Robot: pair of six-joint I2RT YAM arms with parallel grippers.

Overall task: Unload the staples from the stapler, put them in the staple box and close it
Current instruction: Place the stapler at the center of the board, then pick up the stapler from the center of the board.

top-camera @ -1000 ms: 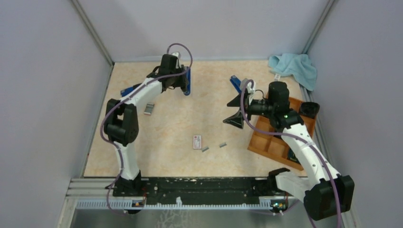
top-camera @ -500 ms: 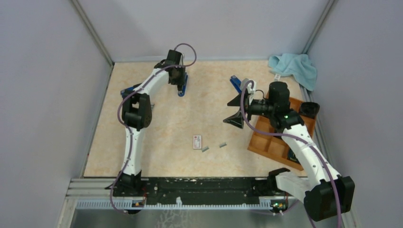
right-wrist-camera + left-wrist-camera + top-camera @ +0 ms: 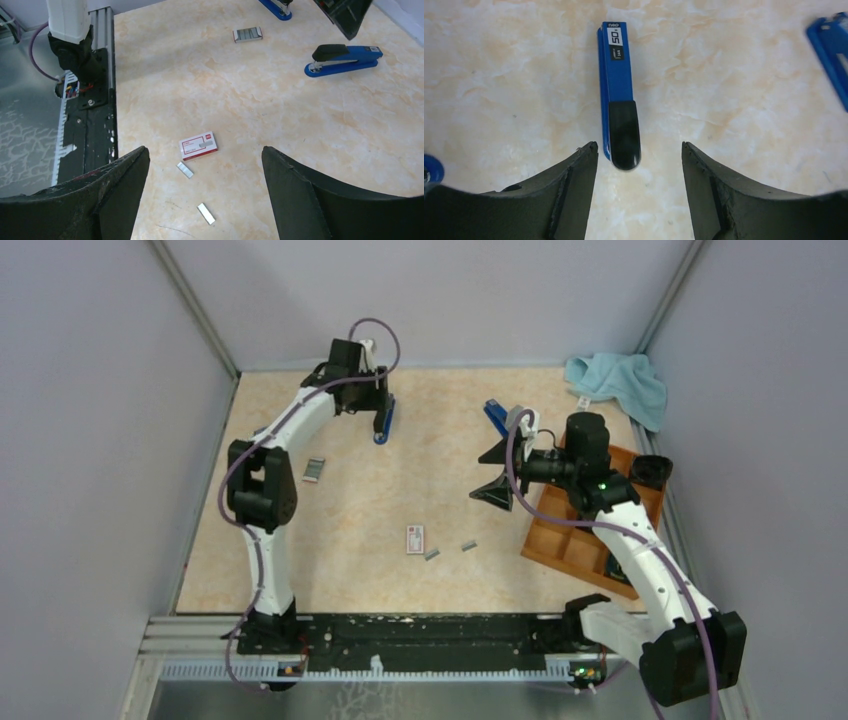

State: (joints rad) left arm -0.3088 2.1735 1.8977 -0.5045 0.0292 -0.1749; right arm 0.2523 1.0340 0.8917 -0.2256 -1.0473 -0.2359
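A blue stapler [image 3: 619, 95] with a black end lies flat on the table, just in front of my left gripper [image 3: 639, 150], which is open and holds nothing. From above, that stapler [image 3: 384, 424] lies at the back left, below the left gripper [image 3: 378, 403]. Two short grey strips of staples [image 3: 432, 554] [image 3: 468, 545] lie loose mid-table, and they show again [image 3: 185, 169] [image 3: 206, 213] between the fingers of my right gripper [image 3: 205, 150]. The right gripper [image 3: 494, 475] hovers open and empty, right of centre.
A white box with a red label [image 3: 415, 538] lies beside the strips. A second blue stapler [image 3: 495, 416] sits behind the right gripper, and a third blue one [image 3: 268, 431] lies under the left arm. A grey staple block [image 3: 314, 469] is at the left. A wooden tray [image 3: 560, 545] and a teal cloth [image 3: 620, 380] are at the right.
My left gripper has opened and let go of the blue stapler, which now lies on the table in front of it. The right arm has not moved.
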